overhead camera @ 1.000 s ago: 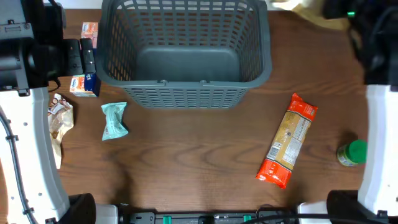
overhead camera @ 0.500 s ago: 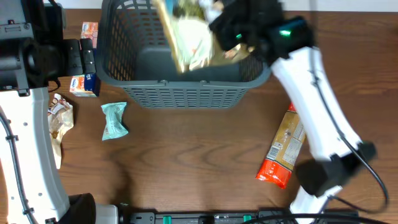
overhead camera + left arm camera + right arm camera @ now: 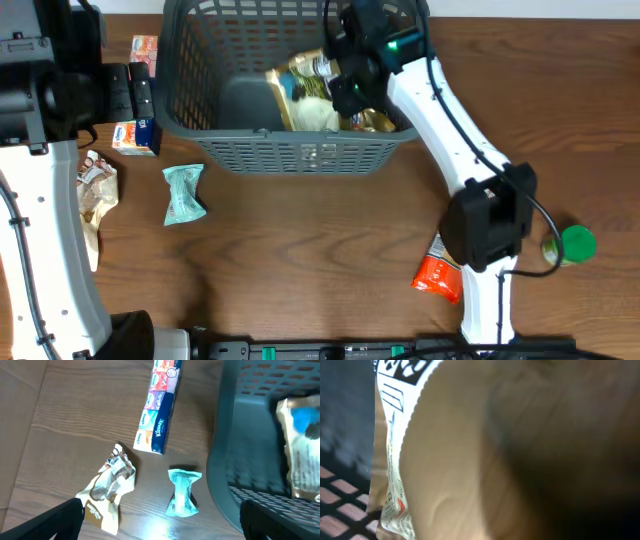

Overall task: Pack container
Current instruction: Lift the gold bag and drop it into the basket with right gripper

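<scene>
Overhead looks straight down on the whole desk [image 3: 300, 280]; left wrist view, high up, shares the container [image 3: 300, 155] left wall and teal packet [image 3: 184, 193]; right wrist view sits blurred-close against a bag [image 3: 460, 470].

In swings the right arm [image 3: 440, 110] from off the table's right side, and the right gripper [image 3: 345, 92] is now low inside the container [image 3: 300, 155]. The tan and gold bag [image 3: 300, 100], airborne half a second back, is down on the container's floor, right of centre. The arm now hides the orange packet's [image 3: 438, 278] top.
</scene>
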`<state>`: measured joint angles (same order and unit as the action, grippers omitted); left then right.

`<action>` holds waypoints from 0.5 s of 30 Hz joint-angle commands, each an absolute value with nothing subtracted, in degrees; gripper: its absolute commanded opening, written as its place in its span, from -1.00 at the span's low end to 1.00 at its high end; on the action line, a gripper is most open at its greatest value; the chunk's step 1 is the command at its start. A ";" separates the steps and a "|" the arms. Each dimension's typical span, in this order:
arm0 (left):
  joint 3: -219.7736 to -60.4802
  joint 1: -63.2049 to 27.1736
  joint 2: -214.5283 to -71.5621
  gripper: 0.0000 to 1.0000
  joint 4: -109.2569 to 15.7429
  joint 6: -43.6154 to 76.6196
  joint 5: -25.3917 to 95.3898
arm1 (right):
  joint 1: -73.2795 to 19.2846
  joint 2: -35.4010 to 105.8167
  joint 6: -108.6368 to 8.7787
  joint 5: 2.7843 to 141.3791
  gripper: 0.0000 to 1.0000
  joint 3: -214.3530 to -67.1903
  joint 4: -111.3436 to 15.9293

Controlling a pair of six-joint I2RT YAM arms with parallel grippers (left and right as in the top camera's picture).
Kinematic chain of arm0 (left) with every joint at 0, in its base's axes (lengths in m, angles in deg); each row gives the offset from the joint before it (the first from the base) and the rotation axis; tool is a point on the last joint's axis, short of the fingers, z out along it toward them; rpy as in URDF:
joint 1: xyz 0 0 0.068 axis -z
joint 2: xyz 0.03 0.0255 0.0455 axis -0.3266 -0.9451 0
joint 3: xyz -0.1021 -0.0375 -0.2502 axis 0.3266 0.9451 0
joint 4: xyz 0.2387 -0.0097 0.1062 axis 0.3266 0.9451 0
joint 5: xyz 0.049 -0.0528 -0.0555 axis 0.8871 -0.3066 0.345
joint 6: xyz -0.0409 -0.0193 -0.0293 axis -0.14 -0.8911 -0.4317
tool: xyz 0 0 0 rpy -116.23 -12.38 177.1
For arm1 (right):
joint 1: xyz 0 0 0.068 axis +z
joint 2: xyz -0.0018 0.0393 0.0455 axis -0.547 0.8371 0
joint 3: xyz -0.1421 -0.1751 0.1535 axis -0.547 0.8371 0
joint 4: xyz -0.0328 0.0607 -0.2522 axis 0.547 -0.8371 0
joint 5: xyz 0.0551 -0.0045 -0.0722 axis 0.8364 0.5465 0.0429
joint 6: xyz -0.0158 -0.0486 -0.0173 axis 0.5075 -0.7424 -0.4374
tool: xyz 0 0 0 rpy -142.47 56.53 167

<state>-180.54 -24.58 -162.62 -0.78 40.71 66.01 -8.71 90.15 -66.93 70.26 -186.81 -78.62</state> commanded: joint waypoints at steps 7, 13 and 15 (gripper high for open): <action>-180.43 -24.89 -162.07 0.97 -0.56 40.21 66.30 | -9.24 87.41 -65.82 74.06 0.17 -188.98 -77.25; -180.43 -24.89 -162.07 0.97 -0.58 40.21 66.30 | -9.54 82.08 -67.72 74.39 0.50 -198.24 -78.82; -180.43 -24.89 -162.07 0.97 -0.58 40.21 66.30 | -10.16 79.92 -65.40 71.50 0.73 -203.80 -80.77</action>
<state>-180.54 -24.58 -162.62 -0.78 40.71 66.01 -9.04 87.89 -66.89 73.27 -196.19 -79.94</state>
